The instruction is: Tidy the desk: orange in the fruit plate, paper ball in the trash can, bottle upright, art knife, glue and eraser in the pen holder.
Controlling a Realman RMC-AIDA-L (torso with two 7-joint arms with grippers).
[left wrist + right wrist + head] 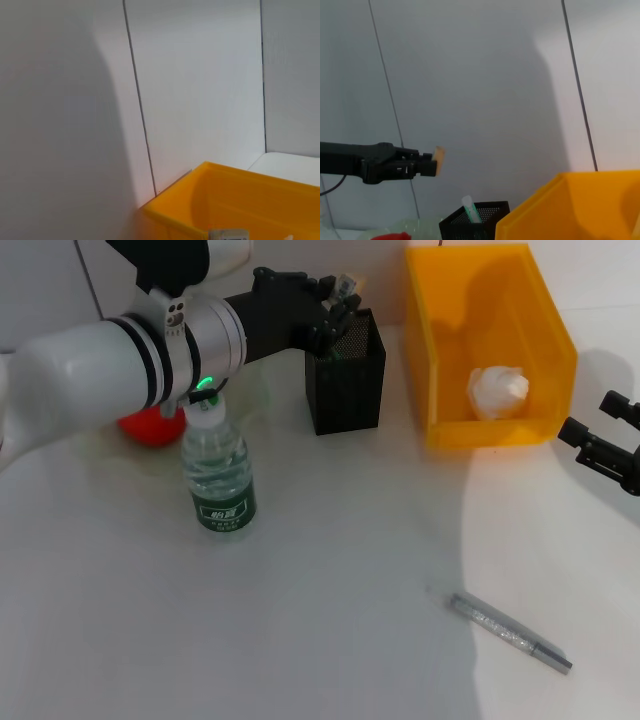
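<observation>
The left gripper (340, 302) hovers over the pen holder (346, 375), arm reaching in from nine o'clock, fingers clamped on the eraser (439, 154), a small tan block. The bottle (217, 474) stands upright. The paper ball (497, 390) lies in the trash can (440, 350). The art knife (510, 632), silver, points toward ten o'clock. The right gripper (606, 448) is moving at three o'clock, jaws apart.

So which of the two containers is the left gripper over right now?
The black mesh pen holder: the left gripper holds the eraser above it, not the orange-yellow trash can.
</observation>
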